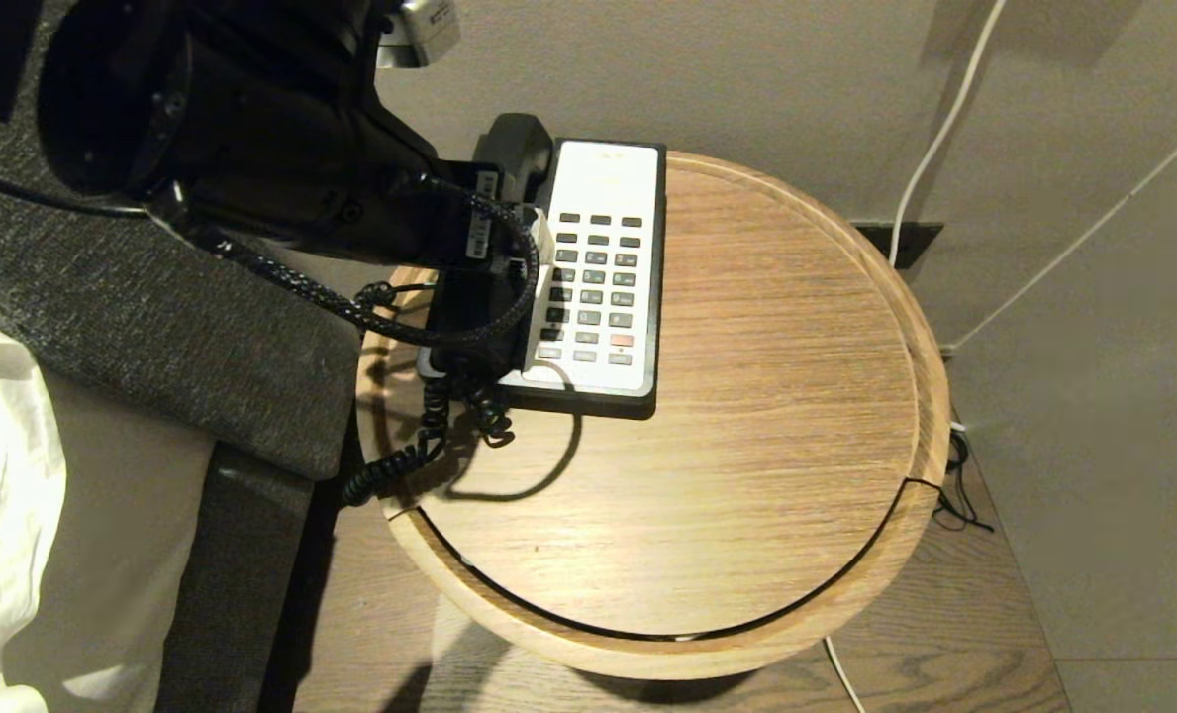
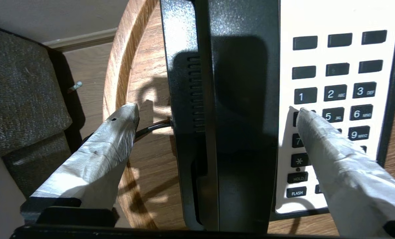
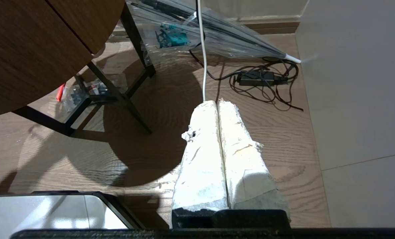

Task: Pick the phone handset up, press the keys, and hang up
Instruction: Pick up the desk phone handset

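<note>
- Jaws of the left gripper (image 2: 217, 111) stand as wide as they go, straddling the phone handset (image 2: 240, 99) with a clear gap on both sides, gripping nothing.
- One taped finger (image 2: 101, 152) hangs off the handset's outer side above the wooden rim of the round surface (image 2: 124, 66); the other finger (image 2: 337, 156) has its tip over the keys (image 2: 337, 96), at the 4 key just under the 1; whether it touches cannot be told.
- Phone handset lies in its cradle on the phone base (image 1: 603, 396), along the base's 9 o'clock edge, with the white faceplate at 3 o'clock.
- Phone base sits toward 10 o'clock on the surface; the coiled cord (image 1: 420, 446) trails off its 6 o'clock end.
- Right gripper (image 3: 219, 103) hangs over the wooden floor (image 3: 267, 132) beside the surface, its jaws pressed together and empty.
</note>
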Available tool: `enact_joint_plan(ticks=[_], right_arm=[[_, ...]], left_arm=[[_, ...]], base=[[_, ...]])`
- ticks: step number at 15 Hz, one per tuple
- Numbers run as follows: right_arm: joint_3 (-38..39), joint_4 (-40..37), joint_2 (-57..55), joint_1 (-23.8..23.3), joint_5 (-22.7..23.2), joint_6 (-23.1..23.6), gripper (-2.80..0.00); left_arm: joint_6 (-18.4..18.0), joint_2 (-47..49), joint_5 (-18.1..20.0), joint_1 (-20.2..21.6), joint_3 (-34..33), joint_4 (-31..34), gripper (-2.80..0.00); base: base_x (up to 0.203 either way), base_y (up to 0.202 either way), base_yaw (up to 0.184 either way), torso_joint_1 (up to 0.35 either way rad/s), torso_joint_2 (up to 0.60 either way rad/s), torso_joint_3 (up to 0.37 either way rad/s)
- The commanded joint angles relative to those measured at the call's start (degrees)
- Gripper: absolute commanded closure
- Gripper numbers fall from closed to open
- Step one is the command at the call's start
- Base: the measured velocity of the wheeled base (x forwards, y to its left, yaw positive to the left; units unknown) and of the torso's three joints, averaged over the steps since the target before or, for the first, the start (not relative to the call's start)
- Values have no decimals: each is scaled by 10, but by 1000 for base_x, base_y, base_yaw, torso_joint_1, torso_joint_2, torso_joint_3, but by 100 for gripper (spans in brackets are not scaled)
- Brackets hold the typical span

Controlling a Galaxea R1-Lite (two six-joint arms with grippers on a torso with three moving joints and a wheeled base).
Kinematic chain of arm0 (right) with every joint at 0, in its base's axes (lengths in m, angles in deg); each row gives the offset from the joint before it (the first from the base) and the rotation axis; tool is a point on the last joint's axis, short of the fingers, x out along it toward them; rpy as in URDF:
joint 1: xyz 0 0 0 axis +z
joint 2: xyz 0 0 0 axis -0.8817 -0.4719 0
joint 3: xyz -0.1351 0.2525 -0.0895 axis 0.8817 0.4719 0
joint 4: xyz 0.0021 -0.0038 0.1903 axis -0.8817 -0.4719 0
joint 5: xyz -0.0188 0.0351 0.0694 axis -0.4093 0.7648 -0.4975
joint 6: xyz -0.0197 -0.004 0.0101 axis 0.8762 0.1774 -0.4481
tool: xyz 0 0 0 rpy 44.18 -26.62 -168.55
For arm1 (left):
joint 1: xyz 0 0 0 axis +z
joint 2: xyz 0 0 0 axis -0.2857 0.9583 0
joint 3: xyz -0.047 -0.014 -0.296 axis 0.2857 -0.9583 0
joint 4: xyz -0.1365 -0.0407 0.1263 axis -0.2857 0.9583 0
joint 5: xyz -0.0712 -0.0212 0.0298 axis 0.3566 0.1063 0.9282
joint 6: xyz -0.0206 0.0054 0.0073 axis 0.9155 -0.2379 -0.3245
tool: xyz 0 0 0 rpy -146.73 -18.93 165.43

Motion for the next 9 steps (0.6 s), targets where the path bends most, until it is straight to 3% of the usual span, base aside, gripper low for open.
enact_joint_plan(ticks=[1,2,9], right_arm=[[0,0,0,0,0,0,0],[0,0,0,0,0,0,0],[0,0,0,0,-1,0,0]], left_arm=[[0,0,-2,-1,-1,2,-280],[0,-1,-2,-2,-1,2,0],[-3,0,-1,-9,-1,-3,0]], base=[[0,0,0,0,0,0],[0,0,0,0,0,0],[0,0,0,0,0,0]])
